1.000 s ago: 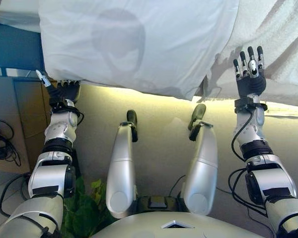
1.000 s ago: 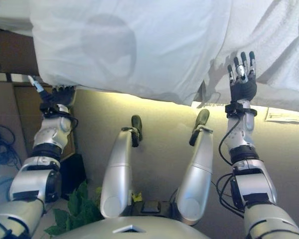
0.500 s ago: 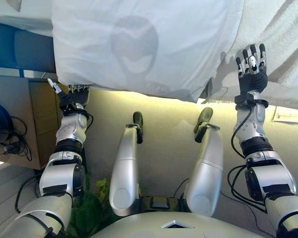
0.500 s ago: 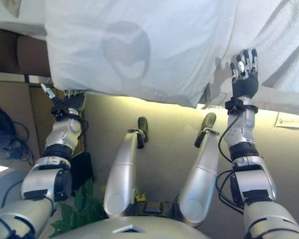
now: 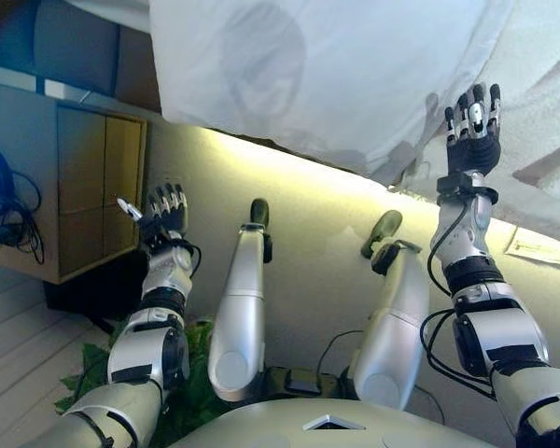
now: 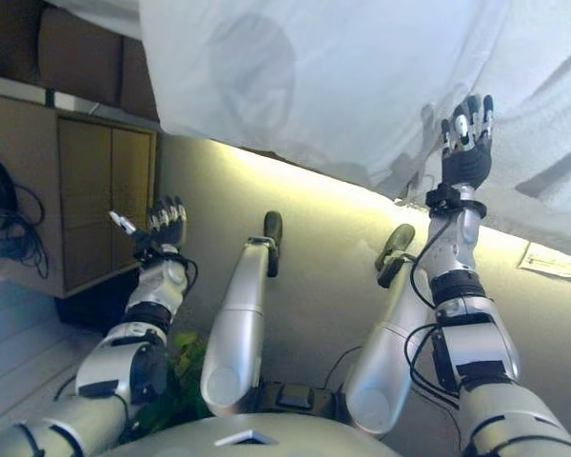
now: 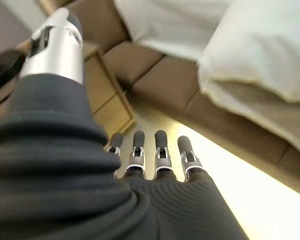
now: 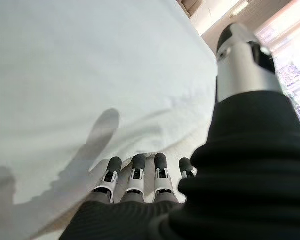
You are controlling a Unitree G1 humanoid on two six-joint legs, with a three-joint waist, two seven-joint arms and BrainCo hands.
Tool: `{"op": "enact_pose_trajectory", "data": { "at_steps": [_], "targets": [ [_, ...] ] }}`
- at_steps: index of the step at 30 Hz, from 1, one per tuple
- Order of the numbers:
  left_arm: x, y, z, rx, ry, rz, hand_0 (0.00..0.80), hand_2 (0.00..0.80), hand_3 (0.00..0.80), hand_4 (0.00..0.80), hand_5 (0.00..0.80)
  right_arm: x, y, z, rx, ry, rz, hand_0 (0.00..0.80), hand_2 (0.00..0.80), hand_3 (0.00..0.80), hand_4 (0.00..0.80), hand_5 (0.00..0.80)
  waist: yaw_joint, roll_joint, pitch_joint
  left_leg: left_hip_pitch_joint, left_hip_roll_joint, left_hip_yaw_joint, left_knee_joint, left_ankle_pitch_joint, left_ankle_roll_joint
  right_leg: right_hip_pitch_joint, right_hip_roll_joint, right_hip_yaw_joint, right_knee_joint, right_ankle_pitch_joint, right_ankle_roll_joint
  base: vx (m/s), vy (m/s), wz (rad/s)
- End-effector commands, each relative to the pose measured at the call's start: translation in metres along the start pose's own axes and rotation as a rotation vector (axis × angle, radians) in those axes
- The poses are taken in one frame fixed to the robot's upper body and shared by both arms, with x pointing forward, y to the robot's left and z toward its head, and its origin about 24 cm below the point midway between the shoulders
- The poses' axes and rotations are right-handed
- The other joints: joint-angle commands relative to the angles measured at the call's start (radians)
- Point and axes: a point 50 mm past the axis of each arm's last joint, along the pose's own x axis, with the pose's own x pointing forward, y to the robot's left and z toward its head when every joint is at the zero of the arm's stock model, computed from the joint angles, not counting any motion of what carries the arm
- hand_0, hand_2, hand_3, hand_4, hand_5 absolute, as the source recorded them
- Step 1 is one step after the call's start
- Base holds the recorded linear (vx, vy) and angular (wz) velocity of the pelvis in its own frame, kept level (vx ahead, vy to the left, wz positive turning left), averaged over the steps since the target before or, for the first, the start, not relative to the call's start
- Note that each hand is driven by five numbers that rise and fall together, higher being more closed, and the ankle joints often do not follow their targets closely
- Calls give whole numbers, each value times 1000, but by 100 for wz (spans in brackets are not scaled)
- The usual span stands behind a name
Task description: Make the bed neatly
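Sheet [image 5: 355,75]: white, spread across top centre of head views, lower edge hanging diagonally from upper left to right.
Textured blanket [image 5: 551,103]: upper right, just beside sheet.
Right hand [image 5: 473,131]: upper right, fingers straight and spread, hovering at sheet edge, gripping nothing.
Left hand [image 5: 163,213]: centre left, fingers extended and loose, empty, well apart from sheet.
Wooden cabinet [image 5: 93,196]: left side, behind left hand.
Sheet's hanging corner: seen in left wrist view, upper right.
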Motion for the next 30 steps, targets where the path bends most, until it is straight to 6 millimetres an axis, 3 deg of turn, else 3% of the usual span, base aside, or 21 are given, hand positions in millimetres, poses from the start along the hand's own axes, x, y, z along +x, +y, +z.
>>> {"op": "enact_pose_trajectory", "data": {
  "at_steps": [1, 4, 8, 15, 22, 24, 29, 30],
  "targets": [
    [2, -5, -1, 12, 8, -83, 0, 0, 0, 0, 0, 4, 9, 7, 55, -84, 0, 0, 0, 0, 0, 0, 6, -36, -5, -2, -56, 95, -39, 31, 124, 52, 0, 63, -40, 14, 30, 13, -94, 7],
    [2, -13, -11, 63, 64, -182, 0, 0, 0, 0, 0, 5, 11, 6, 75, -82, -7, 0, 0, 0, 0, 0, 10, -44, -5, 15, -50, 92, -49, 34, 122, 73, -3, 51, -53, 25, 34, 16, -105, 6],
    [2, -41, -28, 179, 162, -388, 0, 0, 0, 0, 0, 2, 9, 4, 101, -82, -24, 0, 0, 0, 0, 0, 16, -52, -5, 69, -41, 91, -80, 38, 119, 135, -3, 33, -94, 48, 42, 25, -103, 8],
    [-8, -70, -49, 444, 276, -626, 0, 0, 0, 0, 0, -17, 4, -11, 103, -67, -67, 0, 0, 0, 0, 0, 28, -64, -6, 227, -42, 87, -183, 54, 111, 311, 0, -5, -221, 95, 50, 41, -100, 4],
    [-13, -72, -51, 549, 299, -637, 0, 0, 0, 0, 0, -40, -4, -35, 8, 37, -143, 0, 0, 0, 0, 0, 32, -82, -73, 393, -31, 81, -323, 82, 99, 489, 23, -35, -396, 137, 64, 75, -104, -6],
    [-14, -69, -48, 622, 288, -625, 0, 0, 0, 0, 0, -49, -9, -43, -4, 69, -165, 0, 0, 0, 0, 0, 27, -88, -100, 430, -26, 93, -379, 125, 97, 535, 27, -53, -462, 172, 56, 8, -74, -11],
    [-21, -53, -37, 782, 286, -555, 0, 0, 0, 0, 0, -80, -34, -56, -12, 165, -205, 0, 0, 0, 0, 0, 21, -98, -181, 570, 5, 120, -515, 160, 81, 672, 60, -75, -598, 197, 62, 112, -88, -6],
    [-23, -50, -27, 822, 280, -532, 0, 0, 0, 0, 0, -97, -51, -55, -9, 196, -207, 0, 0, 0, 0, 0, 18, -104, -204, 598, 13, 134, -553, 171, 72, 693, 75, -69, -629, 203, 63, 121, -68, -13]
  ]
}}
